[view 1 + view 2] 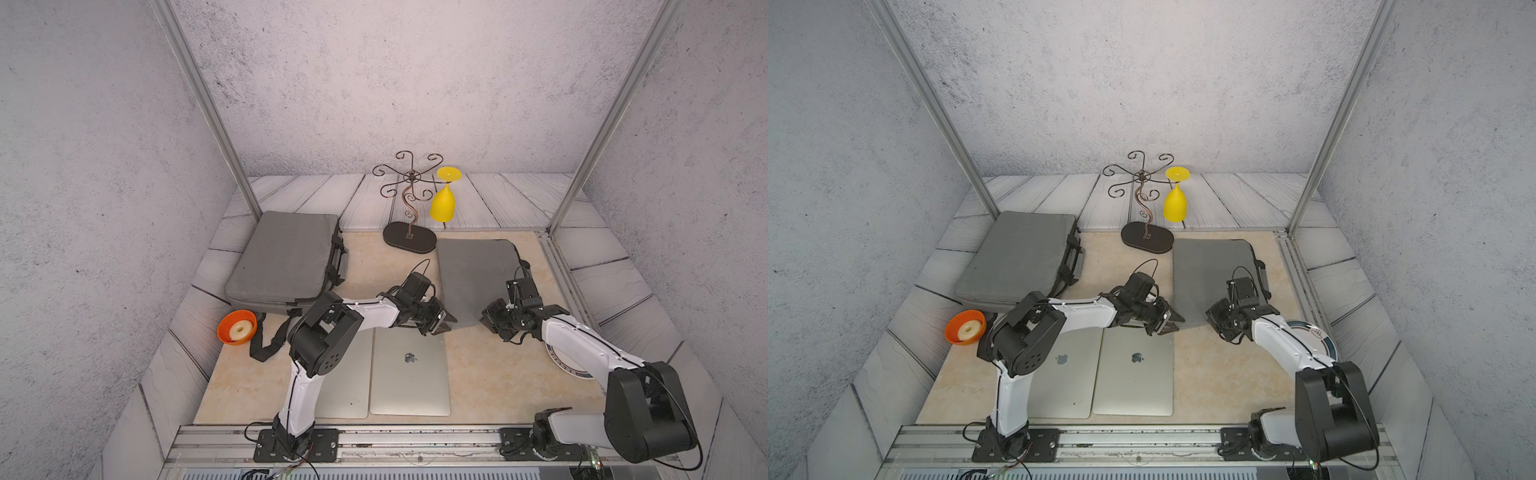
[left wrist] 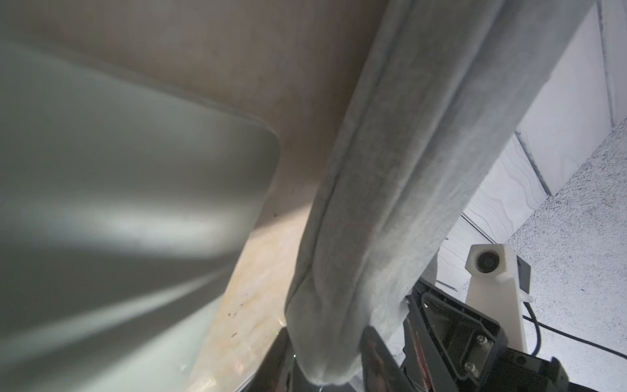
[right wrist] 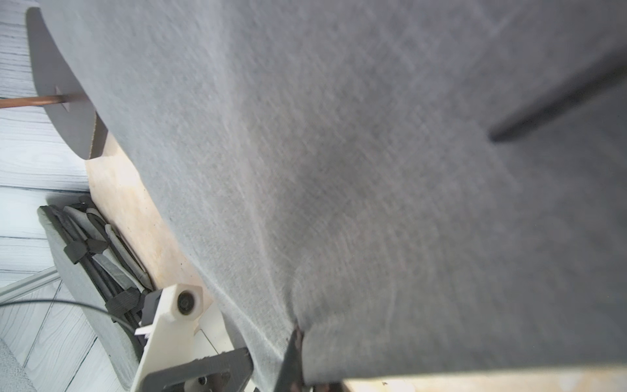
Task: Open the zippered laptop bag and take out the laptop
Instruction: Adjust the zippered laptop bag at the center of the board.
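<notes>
A flat grey laptop bag lies at the right of the mat, its zip side to the right. My left gripper is shut on the bag's near left corner, with fabric bunched between its fingers. My right gripper is shut on the bag's near edge, pinching a fold of cloth. Two silver laptops lie closed side by side in front: one in full view, another partly under my left arm.
A second, fuller grey bag with black handles lies at the back left. An orange bowl sits near its strap. A wire stand with a hanging yellow glass stands behind. A plate lies under my right arm.
</notes>
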